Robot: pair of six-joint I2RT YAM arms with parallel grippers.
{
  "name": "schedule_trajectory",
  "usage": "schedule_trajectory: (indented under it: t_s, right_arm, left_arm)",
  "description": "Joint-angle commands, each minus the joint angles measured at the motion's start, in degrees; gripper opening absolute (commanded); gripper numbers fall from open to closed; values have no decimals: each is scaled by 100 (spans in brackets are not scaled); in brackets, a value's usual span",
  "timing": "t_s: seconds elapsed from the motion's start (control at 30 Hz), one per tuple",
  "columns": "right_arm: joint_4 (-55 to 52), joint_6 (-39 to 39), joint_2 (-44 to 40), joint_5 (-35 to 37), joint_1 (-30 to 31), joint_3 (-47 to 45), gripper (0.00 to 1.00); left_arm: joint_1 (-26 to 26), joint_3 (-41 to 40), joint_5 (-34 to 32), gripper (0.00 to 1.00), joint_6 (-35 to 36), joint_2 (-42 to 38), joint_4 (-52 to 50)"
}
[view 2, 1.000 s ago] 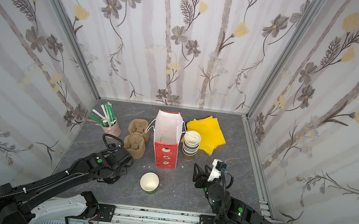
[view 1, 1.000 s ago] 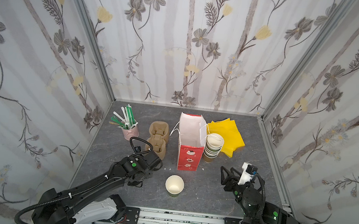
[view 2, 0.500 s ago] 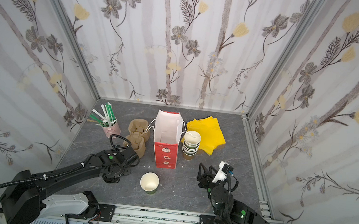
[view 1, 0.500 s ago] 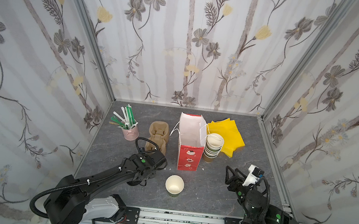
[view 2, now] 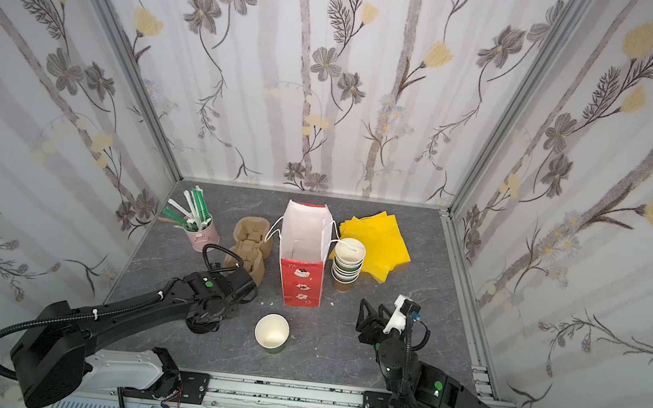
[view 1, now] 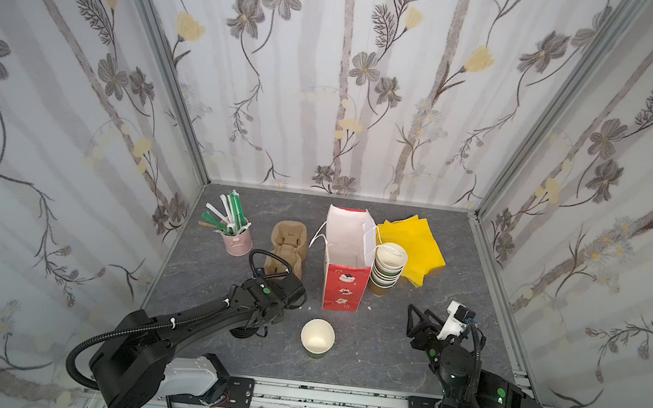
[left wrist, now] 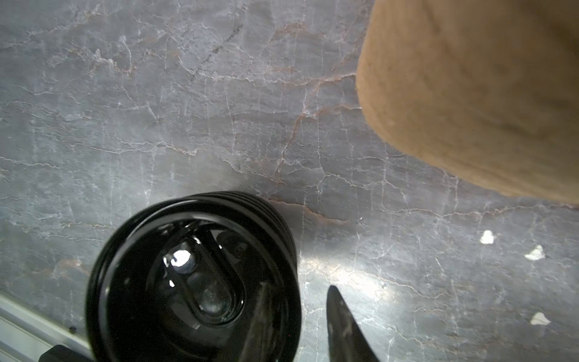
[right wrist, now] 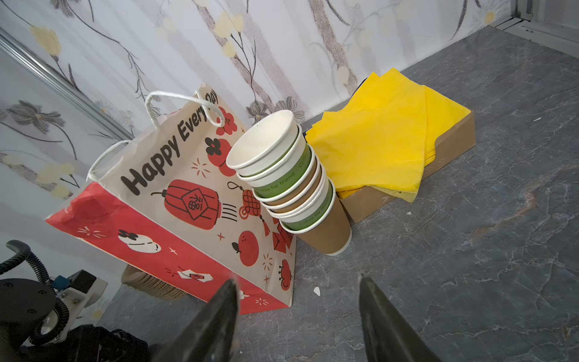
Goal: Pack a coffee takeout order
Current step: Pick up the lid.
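An open-topped paper cup (view 1: 317, 338) (view 2: 271, 331) stands alone near the front, with no lid on it. Left of it is a stack of black lids (left wrist: 188, 275) (view 2: 200, 325), mostly hidden under my left arm in both top views. My left gripper (left wrist: 296, 286) straddles the stack's rim, one finger over the top lid and one over the table; a gap still shows. The tan carrier (view 1: 288, 247) (left wrist: 470, 94) lies behind it. The red bag (view 1: 345, 266) (right wrist: 175, 203) stands open mid-table. My right gripper (right wrist: 297, 279) (view 1: 414, 319) hovers open over bare table, holding nothing.
Nested paper cups (view 1: 389, 264) (right wrist: 282, 181) stand against the bag's right side. Yellow napkins (view 1: 412, 248) (right wrist: 382, 141) lie on a shallow cardboard box behind them. A pink pot of green straws (view 1: 232, 223) sits at the back left. Small white scraps (left wrist: 487, 237) dot the table.
My left gripper's jaws have narrowed around the lid stack's rim as the arm settled over it. The right arm has drifted slightly to the right.
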Motion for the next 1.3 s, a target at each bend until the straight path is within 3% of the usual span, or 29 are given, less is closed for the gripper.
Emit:
schedule_trajectory:
  t_s: [0.0,1.27]
  right_arm:
    - [41,166,15,-23,6,-29,62]
    - [-6,283,-99,-208,6,53,58]
  left_arm:
    - [2,32,-247,31,-44,-25,-65]
    - [2,77,-507,12,75,54,-62]
